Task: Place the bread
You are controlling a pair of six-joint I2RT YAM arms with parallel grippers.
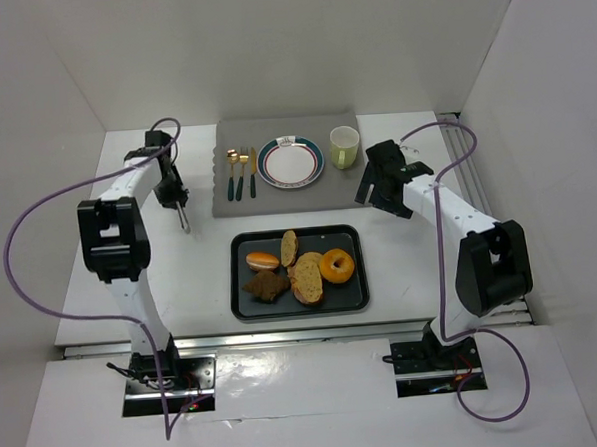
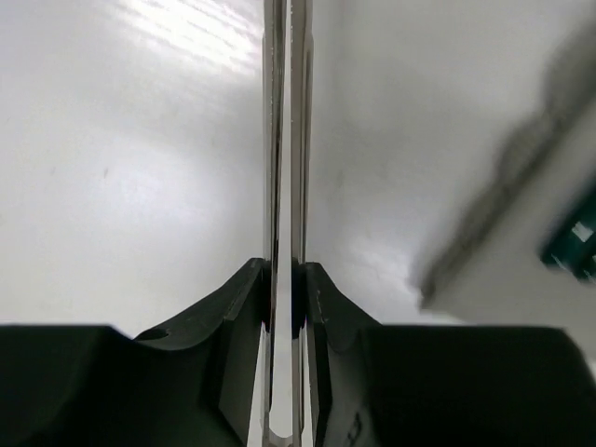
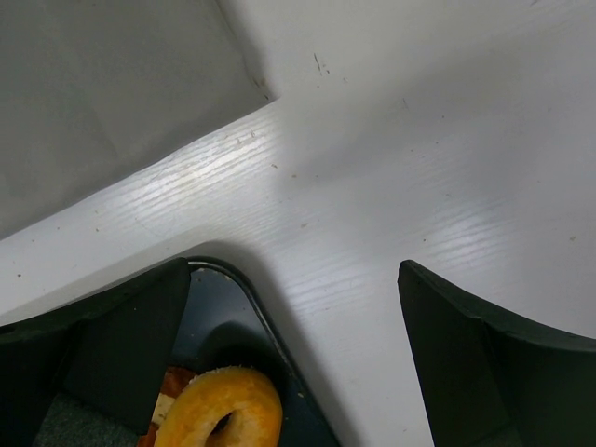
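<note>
One tray (image 1: 245,304) (black), one plate (image 1: 289,162), one cup (image 1: 344,147), one bagel (image 1: 326,269), three utensils (image 1: 242,172).

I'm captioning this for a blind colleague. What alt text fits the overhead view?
A black tray of breads, including a bagel and a roll, sits on a white table; behind it a grey mat holds a plate, cutlery and a cup. The left end effector holds metal tongs.
</note>
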